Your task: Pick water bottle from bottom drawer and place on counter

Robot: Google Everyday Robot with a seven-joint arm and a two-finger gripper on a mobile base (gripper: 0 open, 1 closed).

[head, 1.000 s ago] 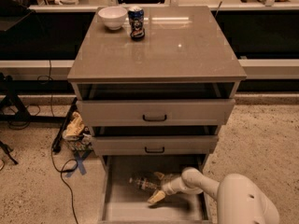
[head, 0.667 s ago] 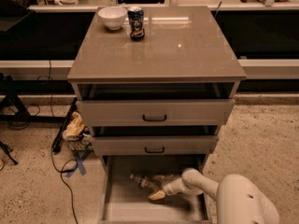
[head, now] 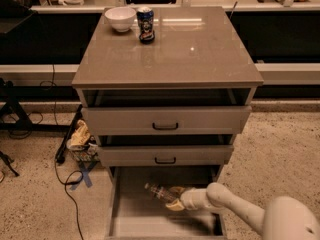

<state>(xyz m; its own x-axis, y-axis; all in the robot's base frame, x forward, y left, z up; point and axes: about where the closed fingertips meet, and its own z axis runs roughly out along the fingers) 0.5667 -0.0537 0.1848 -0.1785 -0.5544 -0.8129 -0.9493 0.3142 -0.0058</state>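
The water bottle (head: pixel 159 192) lies tilted in the open bottom drawer (head: pixel 131 219), its cap end pointing to the upper left. My gripper (head: pixel 174 198) reaches into the drawer from the right on the white arm. Its yellowish fingers (head: pixel 175 206) sit above and below the bottle's base end, closed on it. The counter (head: pixel 200 54) is the glossy grey-brown top of the cabinet, above all three drawers.
A white bowl (head: pixel 120 18) and a dark blue printed can (head: pixel 146 24) stand at the counter's back left. The two upper drawers (head: pixel 165 120) stick out slightly over the bottom one. Cables and a crumpled bag (head: pixel 80 136) lie on the floor at the left.
My gripper has moved up and right onto the bottle's base end. The bottle has shifted slightly up and right with it.
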